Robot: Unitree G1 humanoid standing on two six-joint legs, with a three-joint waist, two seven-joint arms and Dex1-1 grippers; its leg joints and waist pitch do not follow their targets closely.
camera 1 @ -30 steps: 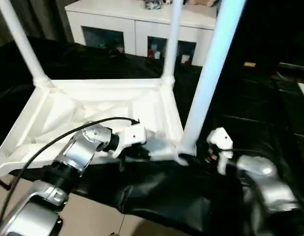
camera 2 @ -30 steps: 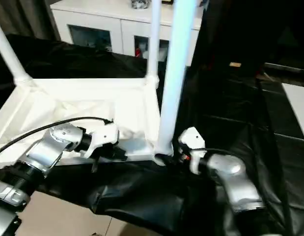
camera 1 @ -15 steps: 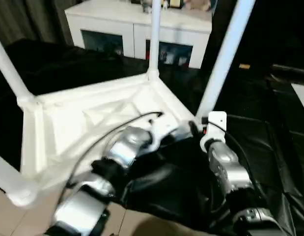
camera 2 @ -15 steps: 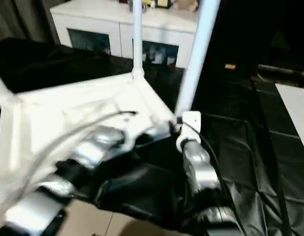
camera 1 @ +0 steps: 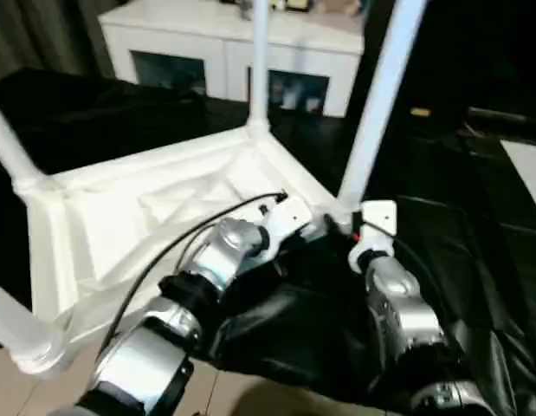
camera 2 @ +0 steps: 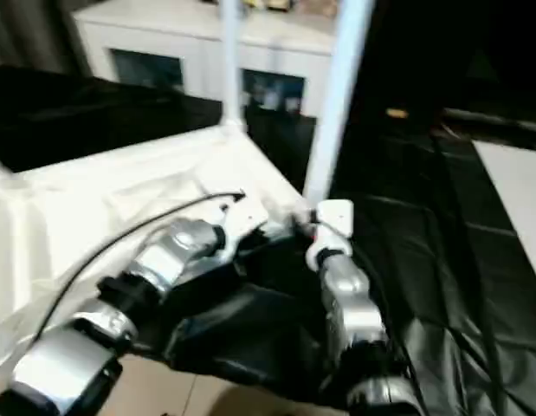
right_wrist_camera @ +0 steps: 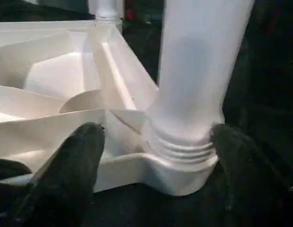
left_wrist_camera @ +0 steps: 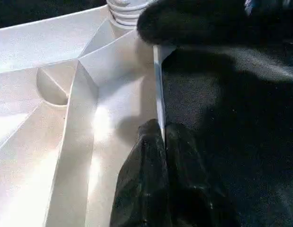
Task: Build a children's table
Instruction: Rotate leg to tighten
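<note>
You had the children's table (camera 1: 155, 208) upside down on the black-covered desk (camera 1: 475, 260), its near corner overhanging the edge. Left gripper (left_wrist_camera: 160, 142) jaws pinched its rim; right gripper (right_wrist_camera: 155, 156) jaws stood spread around 1 leg (camera 1: 376, 104).

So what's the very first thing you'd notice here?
The white children's table lying upside down on black sheeting, legs poking straight up. The left gripper pinches its rim, and the right gripper straddles the base of the nearest leg. A white cabinet stands behind.
</note>
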